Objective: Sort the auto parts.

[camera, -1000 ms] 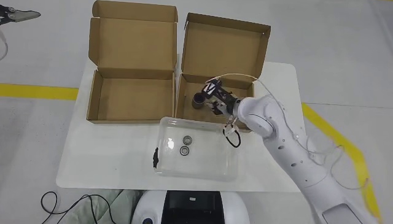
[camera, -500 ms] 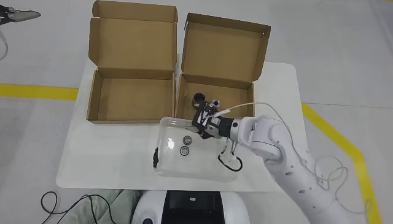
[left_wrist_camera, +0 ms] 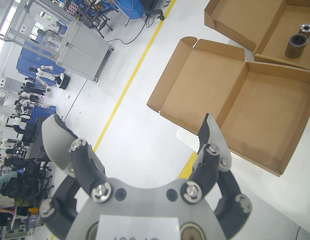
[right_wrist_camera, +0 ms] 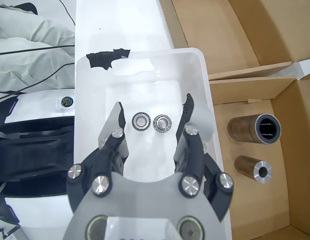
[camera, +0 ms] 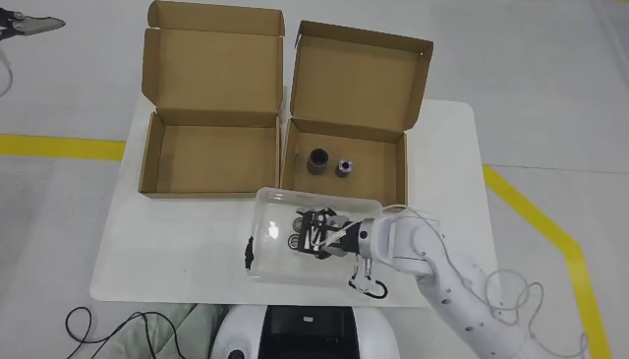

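"Right pincer (right_wrist_camera: 153, 103) swung back from the box (right_wrist_camera: 259, 206) at twelve o'clock; small cylinder (right_wrist_camera: 252, 171) stays there."

"And now?"

"I've got it half open, empty, over two bearings (right_wrist_camera: 141, 121) in the tub (right_wrist_camera: 203, 76), my next pick."

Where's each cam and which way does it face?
Top view: above the arms, looking down on table, boxes, clear bin; right gripper in bin.
Left wrist view: off the table, facing boxes and floor; open left gripper.
Right wrist view: over bin, facing down at two bearings; open right gripper.
Shared: all see the two cylinders.
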`<state>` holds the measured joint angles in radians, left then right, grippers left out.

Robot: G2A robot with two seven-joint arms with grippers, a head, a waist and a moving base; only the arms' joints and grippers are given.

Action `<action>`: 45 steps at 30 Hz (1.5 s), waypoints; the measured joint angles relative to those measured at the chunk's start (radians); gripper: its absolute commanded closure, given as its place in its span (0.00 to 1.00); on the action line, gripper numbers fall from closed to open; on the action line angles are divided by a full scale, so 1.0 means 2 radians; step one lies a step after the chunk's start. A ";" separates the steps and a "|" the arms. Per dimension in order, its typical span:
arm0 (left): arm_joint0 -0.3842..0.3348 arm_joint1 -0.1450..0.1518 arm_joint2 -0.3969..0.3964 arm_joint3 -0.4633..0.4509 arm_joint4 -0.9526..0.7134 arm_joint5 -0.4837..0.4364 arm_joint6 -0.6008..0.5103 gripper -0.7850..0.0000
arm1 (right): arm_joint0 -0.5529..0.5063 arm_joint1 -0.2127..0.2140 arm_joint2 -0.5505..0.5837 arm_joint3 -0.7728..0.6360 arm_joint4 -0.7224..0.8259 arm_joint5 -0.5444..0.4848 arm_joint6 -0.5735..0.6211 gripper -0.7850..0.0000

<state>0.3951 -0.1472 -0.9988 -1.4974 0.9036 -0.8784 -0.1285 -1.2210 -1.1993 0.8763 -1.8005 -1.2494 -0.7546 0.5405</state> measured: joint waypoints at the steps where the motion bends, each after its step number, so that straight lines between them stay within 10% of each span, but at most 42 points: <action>1: 0.000 0.000 0.000 0.000 0.000 0.000 0.000 0.00 | 0.000 0.000 -0.003 0.002 -0.008 0.000 -0.004 0.52; 45: 0.000 0.000 0.000 0.000 0.000 0.000 0.000 0.00 | 0.057 -0.023 -0.073 0.131 -0.086 0.069 -0.009 0.59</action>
<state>0.3951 -0.1472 -0.9988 -1.4974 0.9036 -0.8784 -0.1285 -1.1072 -1.2447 0.7304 -1.5386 -1.4215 -0.6167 0.5230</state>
